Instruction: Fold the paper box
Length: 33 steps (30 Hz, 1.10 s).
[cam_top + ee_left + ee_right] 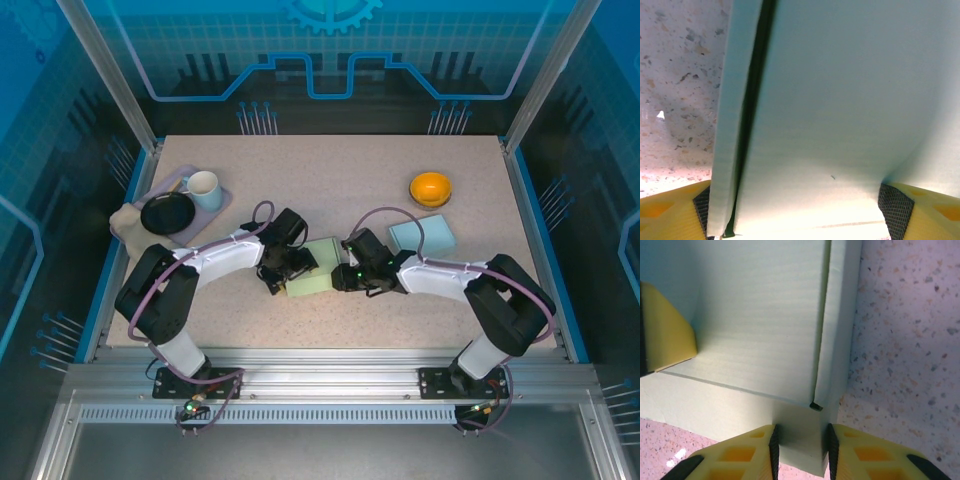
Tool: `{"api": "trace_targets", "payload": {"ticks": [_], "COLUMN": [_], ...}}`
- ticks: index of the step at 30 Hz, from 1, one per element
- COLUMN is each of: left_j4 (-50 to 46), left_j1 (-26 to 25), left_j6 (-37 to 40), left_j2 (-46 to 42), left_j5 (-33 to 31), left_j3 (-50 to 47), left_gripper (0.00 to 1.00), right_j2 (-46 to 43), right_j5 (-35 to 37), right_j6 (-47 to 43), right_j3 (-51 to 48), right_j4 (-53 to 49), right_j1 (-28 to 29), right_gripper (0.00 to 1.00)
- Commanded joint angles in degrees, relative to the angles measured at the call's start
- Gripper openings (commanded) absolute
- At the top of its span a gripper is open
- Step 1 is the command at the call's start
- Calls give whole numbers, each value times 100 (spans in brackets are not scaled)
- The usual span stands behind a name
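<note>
At mid-table the paper box point(322, 262) is lying flat between both arms. The left gripper point(291, 272) is straddling only its left part, jaws spread wide, pads point(895, 206) pressing either side, likely to steady it. The right gripper point(802, 442) is pinching a side wall just below a flap's edge, presumably to crease it. Bare table is flanking that wall, and the pale blue square point(421, 235) and orange bowl point(430, 187) are sitting close together.
</note>
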Motion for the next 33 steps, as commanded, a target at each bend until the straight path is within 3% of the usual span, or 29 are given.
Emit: {"api": "trace_targets", "payload": {"ticks": [1, 16, 23, 33], "left_j4": [-202, -87, -77, -40], "left_j1": [19, 59, 92, 148], "left_j6": [135, 173, 142, 133], "left_j2": [333, 250, 294, 310], "left_j5": [-221, -156, -157, -100], "left_j3": [-346, -513, -523, -518], "left_gripper": [84, 84, 84, 84], "right_j2": [95, 161, 132, -297], "right_j5": [191, -73, -19, 109], "right_j6": [-366, -886, -962, -352], "right_j3": [-277, -762, -652, -698], "right_j4": [435, 2238, 2056, 1491], "right_j1": [-6, -143, -225, -235], "right_gripper": [31, 32, 33, 33]}}
